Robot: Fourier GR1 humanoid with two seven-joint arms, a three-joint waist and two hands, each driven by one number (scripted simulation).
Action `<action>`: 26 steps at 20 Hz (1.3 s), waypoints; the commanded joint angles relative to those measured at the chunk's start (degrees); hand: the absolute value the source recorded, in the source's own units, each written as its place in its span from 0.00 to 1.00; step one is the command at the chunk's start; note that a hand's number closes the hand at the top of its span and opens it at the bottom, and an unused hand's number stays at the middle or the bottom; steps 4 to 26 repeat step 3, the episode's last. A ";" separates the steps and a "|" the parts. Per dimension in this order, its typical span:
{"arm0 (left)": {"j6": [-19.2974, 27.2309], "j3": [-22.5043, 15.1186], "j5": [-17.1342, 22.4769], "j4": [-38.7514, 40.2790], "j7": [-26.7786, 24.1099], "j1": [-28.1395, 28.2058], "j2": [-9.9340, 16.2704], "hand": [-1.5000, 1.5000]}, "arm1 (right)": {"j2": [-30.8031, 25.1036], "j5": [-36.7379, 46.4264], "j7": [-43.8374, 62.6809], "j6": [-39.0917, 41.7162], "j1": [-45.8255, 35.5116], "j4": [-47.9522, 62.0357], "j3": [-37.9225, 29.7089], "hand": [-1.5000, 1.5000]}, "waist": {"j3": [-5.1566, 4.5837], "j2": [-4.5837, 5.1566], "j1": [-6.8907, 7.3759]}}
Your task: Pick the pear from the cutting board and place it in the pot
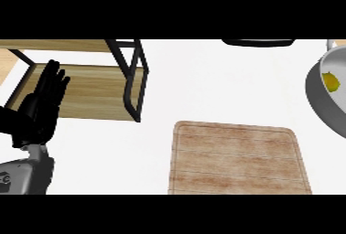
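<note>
the left hand (42, 103) rests open at the view's left edge, fingers straight and pointing up, its grey forearm (24, 176) below it.

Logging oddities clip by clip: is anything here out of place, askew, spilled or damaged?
Nothing stands out. The cutting board lies flat and bare, the yellow pear already sits in the pot at the right edge, and the left robot hand rests open at the left. No spill or damage shows.
</note>
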 commanded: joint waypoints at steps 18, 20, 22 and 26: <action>1.49 -1.79 -1.40 0.10 -0.26 0.60 -2.25 0.50 | -3.11 -0.92 -1.03 4.55 1.74 0.58 -0.52 0.00 | 0.06 0.00 -0.06; 1.49 -1.79 -1.40 0.10 -0.26 0.60 -2.25 0.50 | -3.11 -0.92 -1.03 4.55 1.74 0.58 -0.52 0.00 | 0.06 0.00 -0.06; 1.49 -1.79 -1.40 0.10 -0.26 0.60 -2.25 0.50 | -3.11 -0.92 -1.03 4.55 1.74 0.58 -0.52 0.00 | 0.06 0.00 -0.06; 1.49 -1.79 -1.40 0.10 -0.26 0.60 -2.25 0.50 | -3.11 -0.92 -1.03 4.55 1.74 0.58 -0.52 0.00 | 0.06 0.00 -0.06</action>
